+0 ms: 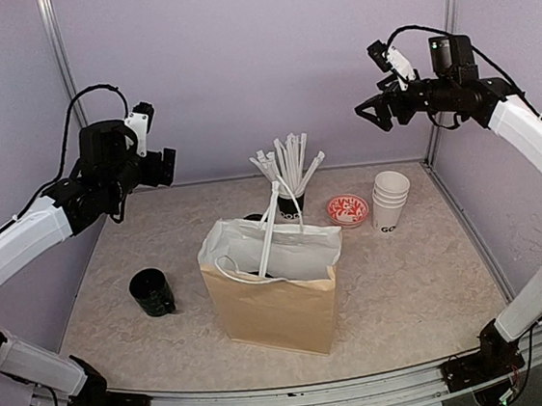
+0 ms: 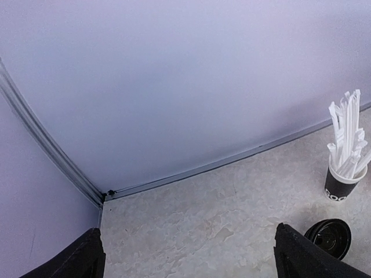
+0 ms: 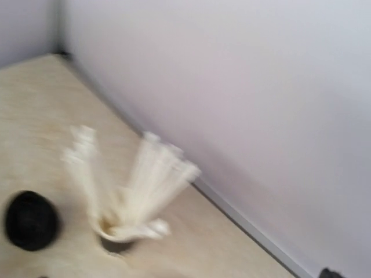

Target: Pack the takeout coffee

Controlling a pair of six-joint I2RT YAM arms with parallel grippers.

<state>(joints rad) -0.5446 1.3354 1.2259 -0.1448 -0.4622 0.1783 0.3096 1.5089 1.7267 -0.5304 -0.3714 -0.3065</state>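
White paper cups [image 1: 390, 200] with black lettering near the base stand stacked at the back right, with no lid on them. A flat round black lid [image 2: 329, 236] lies on the table by the straw cup; it also shows, blurred, in the right wrist view [image 3: 30, 220] and peeks out behind the bag [image 1: 253, 217]. My left gripper [image 1: 168, 165] hangs high over the back left, open and empty, its fingers [image 2: 87, 258] wide apart. My right gripper [image 1: 371, 113] is raised at the back right, above the cups, its tips spread and holding nothing.
An open brown paper bag [image 1: 271, 295] with a white lining stands mid-table. A black cup of white straws [image 1: 289, 193] stands behind it. A small red dish [image 1: 347, 209] sits beside the cups. A dark green mug [image 1: 152, 293] stands at the left.
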